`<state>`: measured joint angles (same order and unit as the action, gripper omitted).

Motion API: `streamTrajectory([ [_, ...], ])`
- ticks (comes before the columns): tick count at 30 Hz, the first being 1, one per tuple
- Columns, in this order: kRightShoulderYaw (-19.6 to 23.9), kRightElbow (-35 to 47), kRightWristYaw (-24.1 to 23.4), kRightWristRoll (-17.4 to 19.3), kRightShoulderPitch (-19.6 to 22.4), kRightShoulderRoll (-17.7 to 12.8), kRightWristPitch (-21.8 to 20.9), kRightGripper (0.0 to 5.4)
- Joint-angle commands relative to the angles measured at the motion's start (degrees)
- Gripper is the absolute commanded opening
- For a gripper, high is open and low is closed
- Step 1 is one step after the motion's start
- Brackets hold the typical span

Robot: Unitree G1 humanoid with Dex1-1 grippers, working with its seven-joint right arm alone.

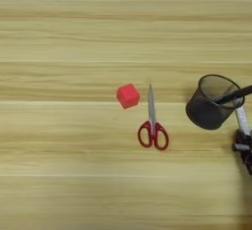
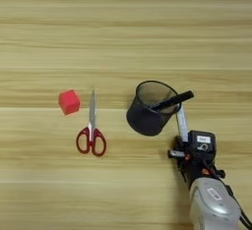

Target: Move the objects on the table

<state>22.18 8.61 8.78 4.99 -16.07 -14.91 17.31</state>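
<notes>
Claw point(image 2: 183, 136) at four o'clock is closed on the white marker point(image 2: 182, 123); a black pen leans over the rim of a black mesh cup point(image 2: 145, 113). Scissors point(image 2: 91, 133) lie at the cup's nine o'clock on the tabletop point(image 2: 123, 27), blades toward twelve, red cube point(image 2: 69, 101) just beyond.

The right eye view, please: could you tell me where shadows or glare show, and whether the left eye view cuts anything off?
Right eye view: soft, even light, no glare on the table; a faint shadow beside the cup. Left eye view: the claw and pen are cut by the right edge; cube and scissors show whole.
</notes>
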Motion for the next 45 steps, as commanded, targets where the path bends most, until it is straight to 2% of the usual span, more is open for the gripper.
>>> streamTrajectory([
  [1,1.2,2.1,-1.0,-0.2,2.0,-1.7,-2.1,2.33],
  [28,2.2,2.1,-1.9,-0.1,2.6,-1.6,-4.0,4.97],
  [29,2.2,1.8,-2.0,-0.1,2.7,-1.7,-4.2,5.19],
  [32,2.2,1.3,-2.3,-0.4,2.9,-1.7,-4.8,5.37],
  [45,3.2,-1.8,-3.6,-1.2,4.3,-2.9,-7.0,5.37],
])
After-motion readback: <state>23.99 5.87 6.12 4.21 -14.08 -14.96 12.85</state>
